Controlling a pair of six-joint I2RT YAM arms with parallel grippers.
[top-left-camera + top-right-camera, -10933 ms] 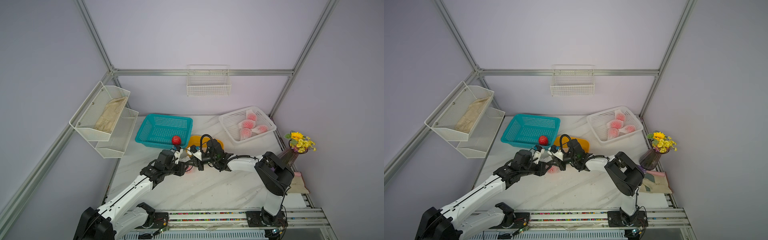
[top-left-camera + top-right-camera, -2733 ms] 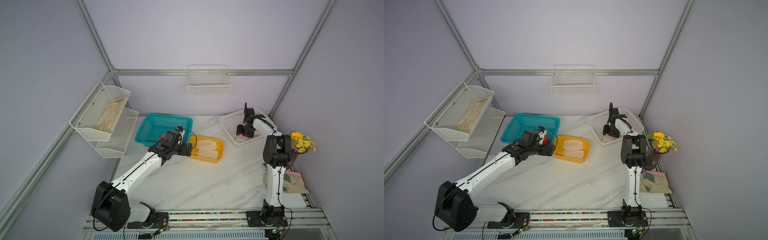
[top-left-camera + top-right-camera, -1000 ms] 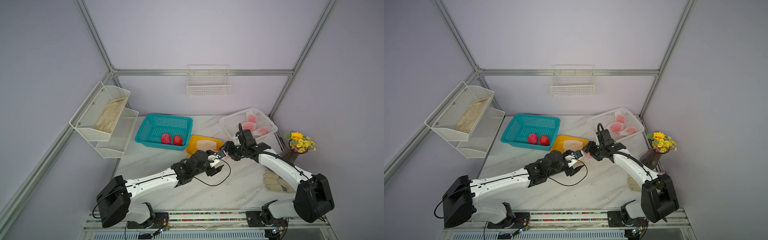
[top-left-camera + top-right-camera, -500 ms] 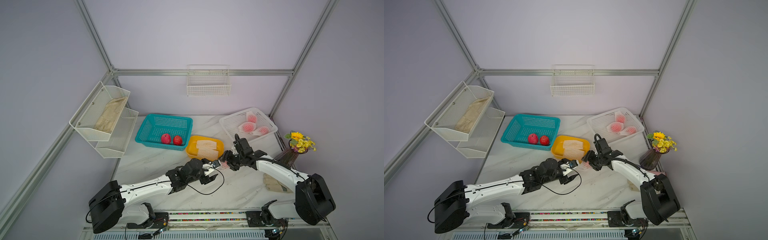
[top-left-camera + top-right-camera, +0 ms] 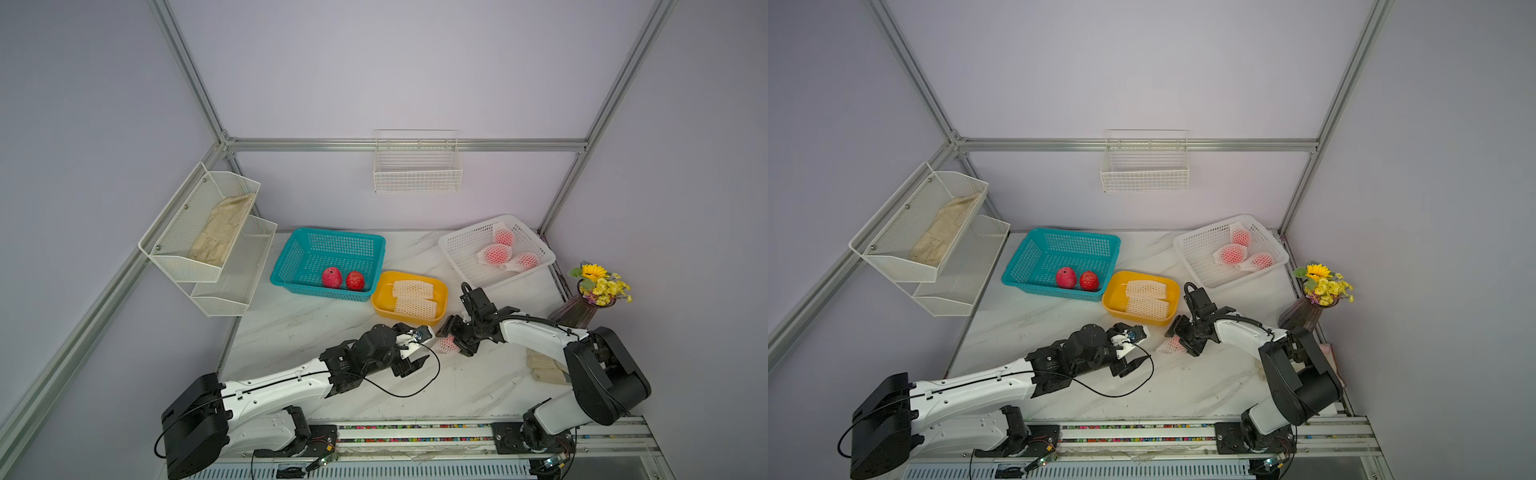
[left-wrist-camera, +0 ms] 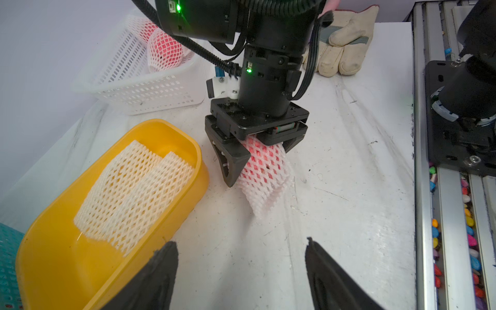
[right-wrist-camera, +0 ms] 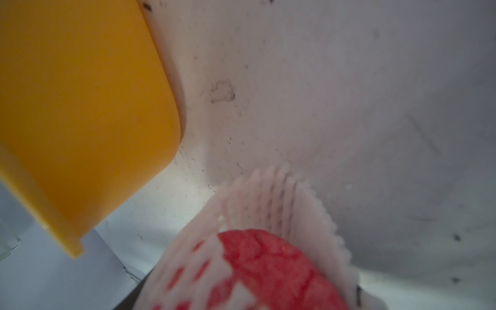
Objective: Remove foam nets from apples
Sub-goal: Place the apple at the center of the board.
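Jaws of the right gripper (image 5: 457, 340) clasp an apple (image 6: 257, 158) in its foam net (image 6: 268, 193) beside the yellow tub (image 6: 40, 268); the left gripper (image 6: 241, 268) faces it, jaws spread, empty.

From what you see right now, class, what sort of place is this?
Likely a robot lab test cell: an aluminium frame around plain walls, robot arms mounted on a rail, and sorting baskets staged for handling.

The left arm (image 5: 282, 384) and right arm (image 5: 536, 336) were white with black joints; a thin black cable (image 5: 409, 395) looped from the left; the left gripper (image 6: 241, 243) was black.
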